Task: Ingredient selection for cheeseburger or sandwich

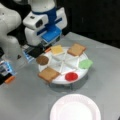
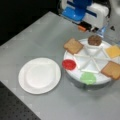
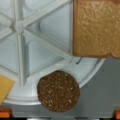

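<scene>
**Six ingredients on the serving tray, paper plate bare, hand hovering by the patty**

All the toy ingredients sit on the rim of a round white divided tray [image 1: 65, 65]; none has been lifted off, and no sandwich or burger stack has been started, so by this view the selection looks to be at its very beginning. In a front view, the dark brown round patty [image 1: 42, 60] lies at the tray's left edge; the yellow cheese square [image 1: 57, 49] is just beside it toward the top; one brown toast square [image 1: 76, 49] is at the top right; the green leaf piece [image 1: 85, 64] is at the right; the red disc [image 1: 71, 76] is toward the bottom; the second toast square [image 1: 48, 74] is at the bottom left. The white paper plate [image 1: 75, 108] rests apart from the tray on the grey counter [image 1: 105, 57], with nothing on it.

The hand [image 1: 37, 50] hangs just above and behind the patty, at the tray's left side; it carries nothing. The wrist view looks straight down on the patty [image 3: 58, 91], with toast [image 3: 96, 27] beyond it and a corner of cheese [image 3: 5, 87] to one side; orange fingertips [image 3: 5, 113] show only at the bottom corners, wide apart on either side of the patty, so the hand appears released and not touching it.
</scene>
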